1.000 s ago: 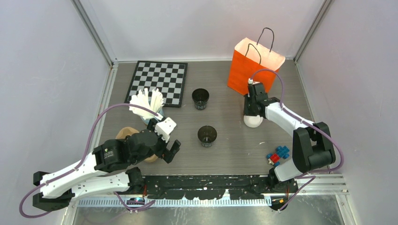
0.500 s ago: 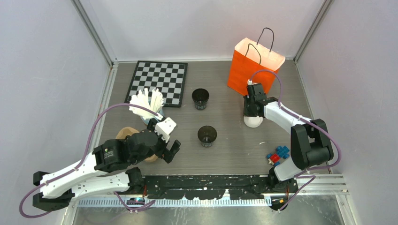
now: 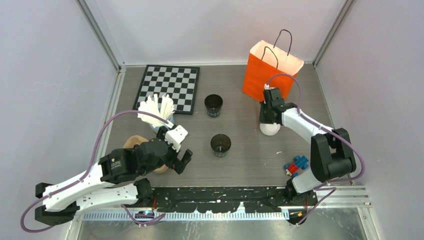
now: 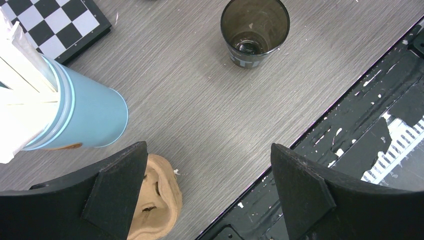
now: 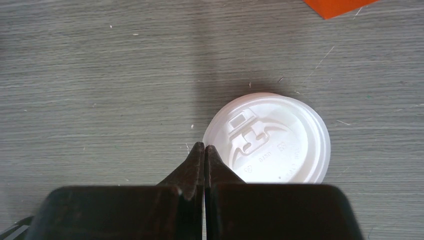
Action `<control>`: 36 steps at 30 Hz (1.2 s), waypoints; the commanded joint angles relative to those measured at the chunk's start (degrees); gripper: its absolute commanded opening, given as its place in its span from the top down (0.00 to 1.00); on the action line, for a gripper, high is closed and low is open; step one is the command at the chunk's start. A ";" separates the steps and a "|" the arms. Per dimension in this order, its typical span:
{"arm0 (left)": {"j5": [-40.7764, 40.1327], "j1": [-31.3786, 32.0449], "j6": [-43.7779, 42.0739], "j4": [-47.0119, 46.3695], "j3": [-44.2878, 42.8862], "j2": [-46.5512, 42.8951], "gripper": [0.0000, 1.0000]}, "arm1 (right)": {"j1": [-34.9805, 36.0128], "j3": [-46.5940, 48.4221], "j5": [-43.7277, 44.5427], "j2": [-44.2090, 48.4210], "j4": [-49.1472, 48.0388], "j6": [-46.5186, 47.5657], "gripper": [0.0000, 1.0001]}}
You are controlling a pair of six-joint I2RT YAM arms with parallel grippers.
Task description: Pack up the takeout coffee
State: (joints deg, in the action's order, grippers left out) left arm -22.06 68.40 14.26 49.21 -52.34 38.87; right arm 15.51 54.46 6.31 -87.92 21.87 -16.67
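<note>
Two dark see-through cups stand uncapped on the grey table (image 3: pixel 245 160) in the overhead view. One cup (image 3: pixel 213 105) is just right of the chessboard (image 3: pixel 170 88), and the other cup (image 3: pixel 220 144) is lower, near the middle of the frame. Both are well apart from the orange paper bag (image 3: pixel 267 75), which stands upright at the upper right with its mouth open and its black handles up. Between the lower cup and the bag sit a white plastic lid (image 3: pixel 270 130) and the right arm bent over it.

The right gripper (image 5: pixel 204 148) has its jaws pressed together, with the tips at the lid's left rim. The wrist view does not show whether they pinch that rim or only touch it, nor whether a cup sits under the lid.

The left gripper (image 4: pixel 208 150) hangs over bare table at the lower left, its jaws spread wide with nothing between them. Its wrist view has the lower cup at the top of the frame. A light-blue cup (image 4: pixel 85 117) stuffed with white sticks is at the left, and a tan ear-shaped piece (image 4: pixel 159 197) lies beside the left finger. A cluster of blue and red blocks (image 3: pixel 296 165) lies at the lower right, by the right arm's base.
</note>
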 commanded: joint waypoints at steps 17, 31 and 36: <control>-0.78 0.08 -0.64 -0.21 -0.35 1.04 0.03 | -0.22 2.76 1.32 6.88 3.70 -1.66 1.00; -0.96 0.14 -0.55 -0.24 -0.40 0.68 0.03 | -0.23 3.98 -0.59 4.05 3.54 -0.28 0.72; -0.96 0.15 -0.60 -0.26 -0.35 0.81 0.03 | -0.23 4.25 -1.47 2.14 3.42 0.07 0.72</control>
State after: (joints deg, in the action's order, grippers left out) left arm -22.09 68.40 14.26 49.95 -52.34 40.10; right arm 15.51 56.51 6.07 -84.62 26.15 -17.58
